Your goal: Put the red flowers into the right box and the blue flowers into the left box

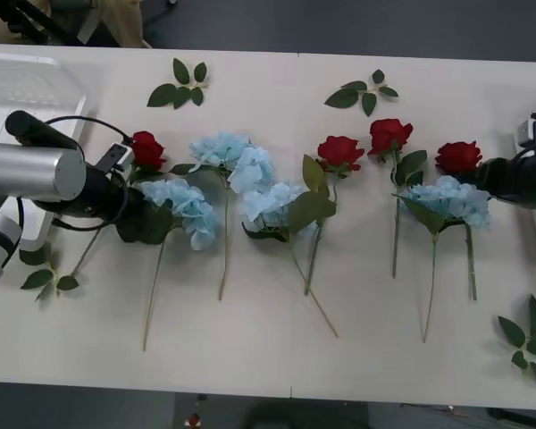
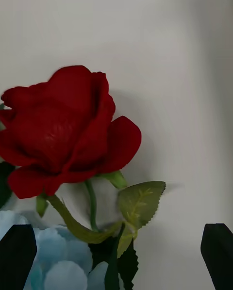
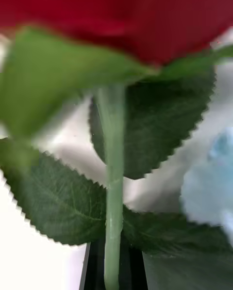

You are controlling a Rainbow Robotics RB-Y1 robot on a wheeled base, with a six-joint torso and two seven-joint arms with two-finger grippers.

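Your left gripper (image 3: 112, 270) looks clamped on the leftmost red rose's (image 1: 146, 148) stem, though it's blurry. Light, floppy thing: hold high on the stem. Right gripper (image 2: 116, 256) hangs spread over the rightmost rose (image 2: 63, 130).

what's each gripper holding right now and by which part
The left gripper is shut on a red rose's stem, just below its leaves. The right gripper is open beside another rose, holding nothing.

The front view looks down over the whole table (image 1: 268, 357), while each wrist view sits very near a red rose (image 2: 63, 130) that the front view shares.
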